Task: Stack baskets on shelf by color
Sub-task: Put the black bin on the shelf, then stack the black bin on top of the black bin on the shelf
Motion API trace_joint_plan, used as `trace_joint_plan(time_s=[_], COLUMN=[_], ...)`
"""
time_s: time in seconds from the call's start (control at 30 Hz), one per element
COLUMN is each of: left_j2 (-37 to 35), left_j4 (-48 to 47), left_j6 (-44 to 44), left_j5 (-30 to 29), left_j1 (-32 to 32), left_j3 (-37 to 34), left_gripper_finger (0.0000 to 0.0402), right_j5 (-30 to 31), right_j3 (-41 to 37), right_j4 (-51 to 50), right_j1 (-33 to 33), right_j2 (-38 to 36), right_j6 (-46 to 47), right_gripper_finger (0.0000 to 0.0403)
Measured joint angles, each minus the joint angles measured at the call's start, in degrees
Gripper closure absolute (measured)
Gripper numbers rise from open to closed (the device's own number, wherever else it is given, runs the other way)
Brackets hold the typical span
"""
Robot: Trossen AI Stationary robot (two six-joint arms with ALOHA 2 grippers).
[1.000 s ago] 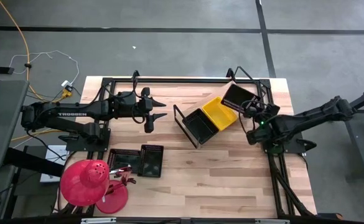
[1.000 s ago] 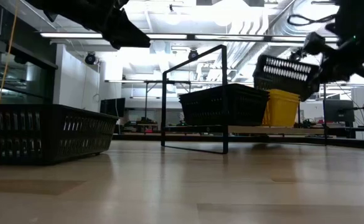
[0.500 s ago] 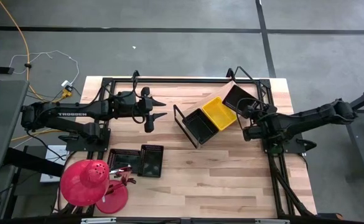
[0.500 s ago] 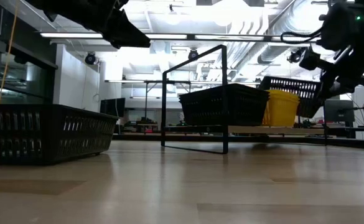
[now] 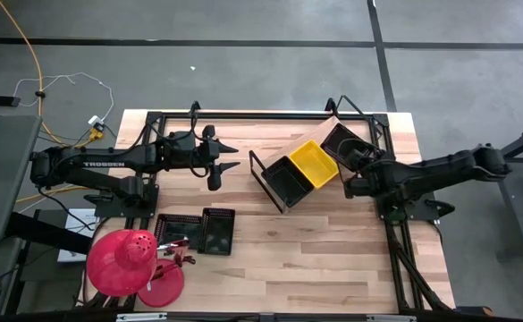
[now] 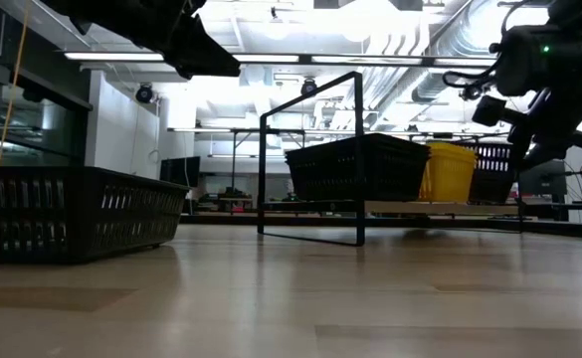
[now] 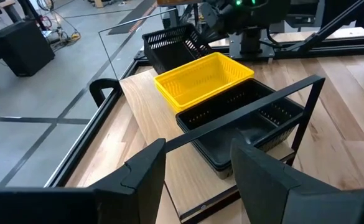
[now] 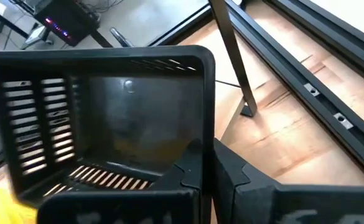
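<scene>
black baskets (image 5: 288, 181): 4; yellow (image 5: 314, 163): 1

Shelf (image 5: 279, 199) on table (image 5: 333, 259) bearing black basket (image 5: 290, 179), yellow basket (image 5: 315, 164)

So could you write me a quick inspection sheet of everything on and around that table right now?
Surface: light wooden table, black rails at its edges.
Job's things: shelf carries a black basket, a yellow basket and a second black basket in a row; two more black baskets lie on the table.
Clutter: red dome-shaped object at the table's near left corner.
Grippers: right gripper is shut on the second black basket's rim; left gripper hangs open, holding nothing, left of the shelf.
Cables: yellow cable and white wire on the floor.
Surroundings: grey floor; no people seen.
</scene>
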Motion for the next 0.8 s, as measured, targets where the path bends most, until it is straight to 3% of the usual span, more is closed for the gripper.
trace_joint_plan(time_s=[0.23,0.57,0.8], left_j2=[0.0,0.0,0.0], left_j4=[0.0,0.0,-0.3], left_j6=[-0.2,0.0,0.0], left_j5=[0.0,0.0,0.0], left_j1=[0.0,0.0,0.0], left_j3=[0.0,0.0,0.0], left_gripper_finger=[0.0234,0.0234,0.0234], right_j5=[0.6,0.8,2.2], right_j3=[0.0,0.0,0.0], right_j4=[1.2,3.7,2.2], right_j1=[-0.3,-0.3,-0.3], right_j2=[1.1,1.1,-0.6], right_j6=[0.0,0.1,-3.0], right_gripper_finger=[0.0391,0.0283,0.0255])
